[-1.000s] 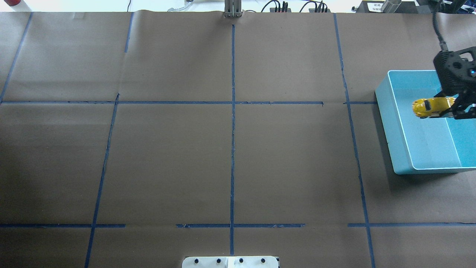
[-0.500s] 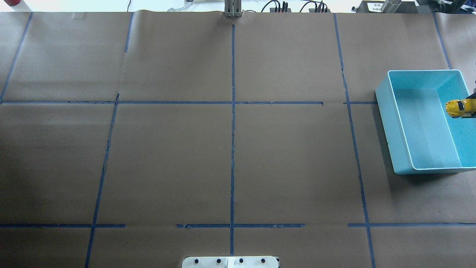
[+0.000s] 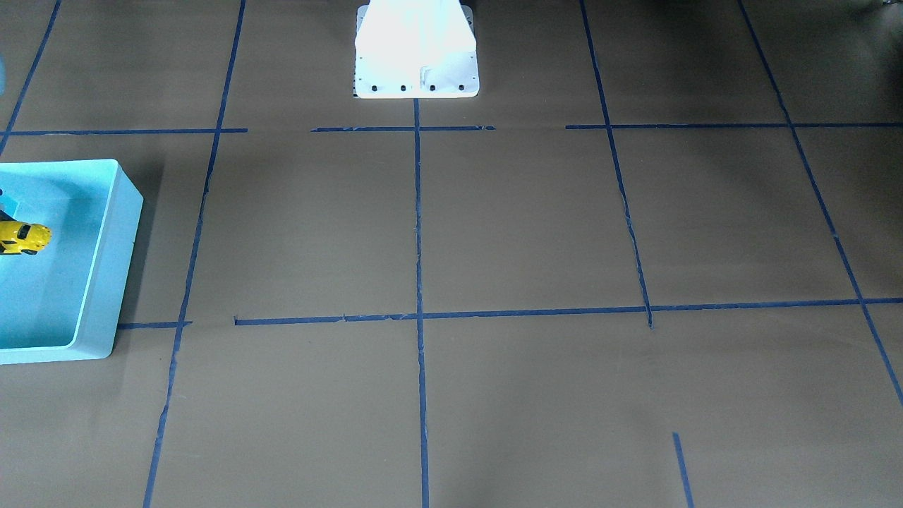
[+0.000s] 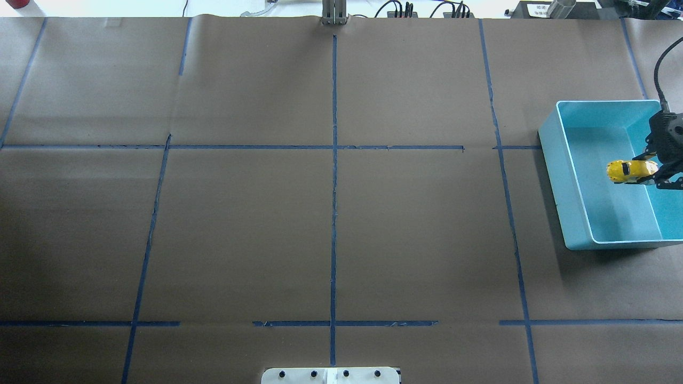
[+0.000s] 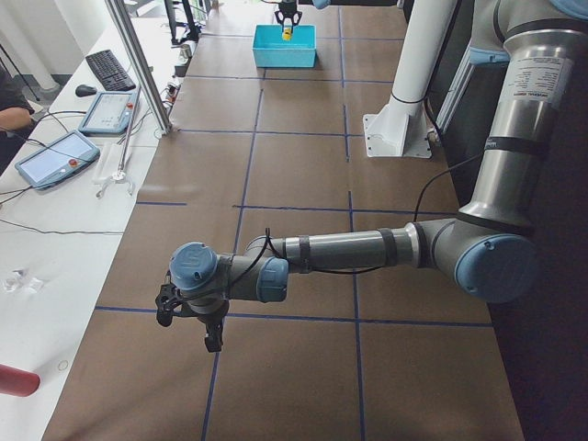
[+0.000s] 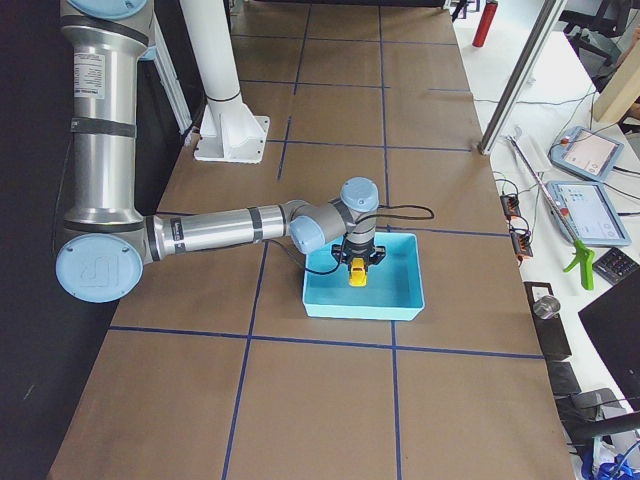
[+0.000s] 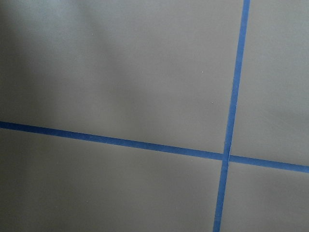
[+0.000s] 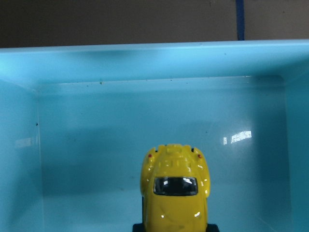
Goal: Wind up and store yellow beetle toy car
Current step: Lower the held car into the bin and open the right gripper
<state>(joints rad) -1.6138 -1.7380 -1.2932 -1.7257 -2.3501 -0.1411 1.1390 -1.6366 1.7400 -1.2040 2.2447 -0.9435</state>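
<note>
- My right fingers (image 4: pixel 650 172) are clamped on the yellow beetle toy car (image 4: pixel 628 170), holding it within the light-blue bin (image 4: pixel 553 160) at the desk's (image 4: pixel 240 229) right edge.
- The car's long axis runs straight down from those fingers, toward the bin's floor.
- My left fingers (image 5: pixel 190 326) hang near the desk's left edge; they are wide open.

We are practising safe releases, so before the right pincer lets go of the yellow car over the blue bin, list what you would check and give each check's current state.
1. The yellow beetle toy car is gripped by the right pincer: ok.
2. Car is over the inside of the light-blue bin, not its rim: ok.
3. Car is clear of the bin walls: ok in the right wrist view.
4. Car is touching the bin floor: not yet.
5. The left pincer is far from the bin: ok.
6. Spring is wound: cannot tell.
</note>
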